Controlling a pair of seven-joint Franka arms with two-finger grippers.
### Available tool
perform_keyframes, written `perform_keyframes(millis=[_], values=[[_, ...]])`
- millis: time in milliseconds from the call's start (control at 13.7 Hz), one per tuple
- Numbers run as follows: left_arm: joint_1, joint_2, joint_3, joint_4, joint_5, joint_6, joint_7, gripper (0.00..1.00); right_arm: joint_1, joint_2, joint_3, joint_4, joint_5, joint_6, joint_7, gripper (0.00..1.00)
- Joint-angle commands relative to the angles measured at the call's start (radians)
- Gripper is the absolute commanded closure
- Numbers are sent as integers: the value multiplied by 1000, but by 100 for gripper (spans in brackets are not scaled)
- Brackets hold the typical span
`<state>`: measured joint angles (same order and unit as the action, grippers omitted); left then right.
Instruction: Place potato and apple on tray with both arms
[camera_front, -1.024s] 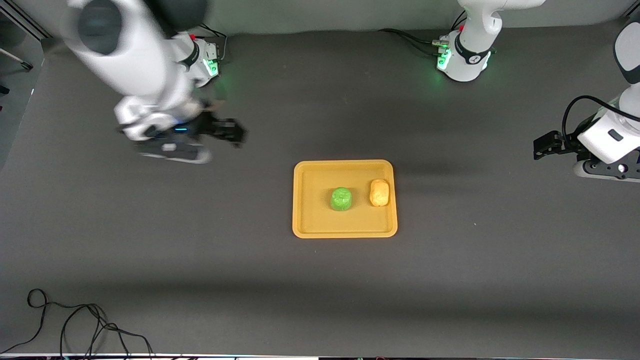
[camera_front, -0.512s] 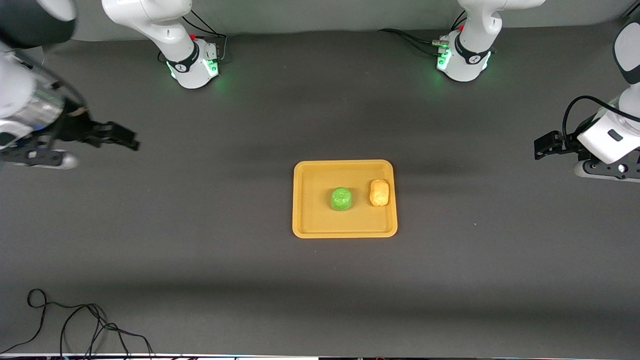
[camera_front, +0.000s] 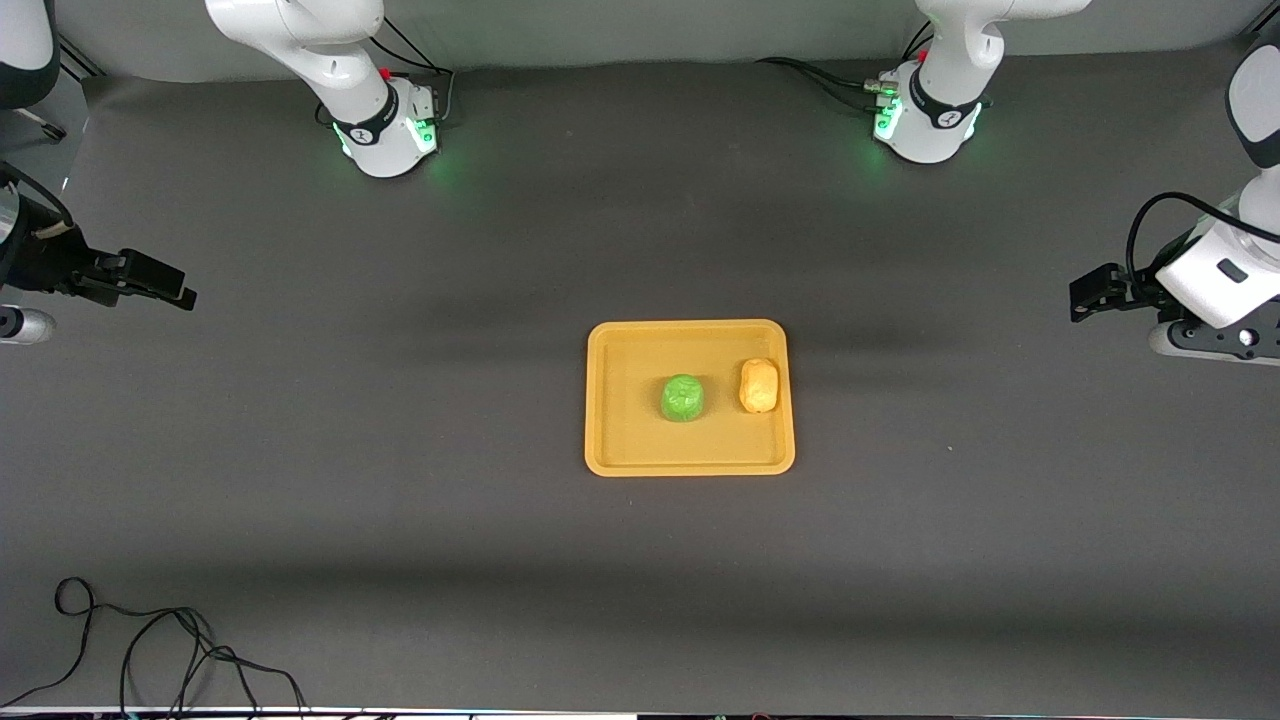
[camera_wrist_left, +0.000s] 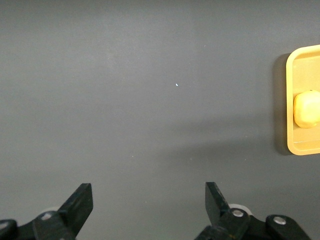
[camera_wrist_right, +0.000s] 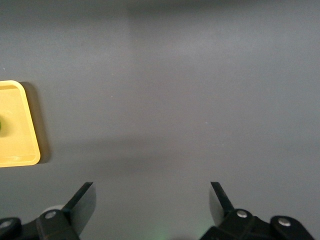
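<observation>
The orange-yellow tray (camera_front: 620, 450) lies in the middle of the table. The green apple (camera_front: 682, 397) and the yellow-tan potato (camera_front: 759, 386) rest on it side by side, the potato toward the left arm's end. My right gripper (camera_front: 183, 288) is open and empty above bare table at the right arm's end, well away from the tray. My left gripper (camera_front: 1083, 297) is open and empty above bare table at the left arm's end. The left wrist view shows its open gripper (camera_wrist_left: 149, 195), the tray's edge (camera_wrist_left: 290, 100) and the potato (camera_wrist_left: 307, 109). The right wrist view shows its open gripper (camera_wrist_right: 152, 196) and a tray corner (camera_wrist_right: 20, 145).
The two arm bases (camera_front: 385, 135) (camera_front: 925, 120) stand along the table's edge farthest from the front camera. A loose black cable (camera_front: 150, 650) lies at the edge nearest that camera, toward the right arm's end. Dark grey table surrounds the tray.
My right arm has swung away from the tray's area out to its own end of the table, gripper open. The left arm, tray, apple and potato have not moved.
</observation>
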<state>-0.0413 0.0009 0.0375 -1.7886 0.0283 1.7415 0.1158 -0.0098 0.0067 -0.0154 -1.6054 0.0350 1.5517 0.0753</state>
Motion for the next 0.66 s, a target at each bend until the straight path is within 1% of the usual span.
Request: perform_keyframes(millis=[0,585], values=[[-3,-19,-2,-12,18,10,-5,0,2,-5,6,13,-27,-10,-38,0],[-3,-18,-2,-15,16,10,-5,0,2,-5,6,16,-29,-16,-40,0]])
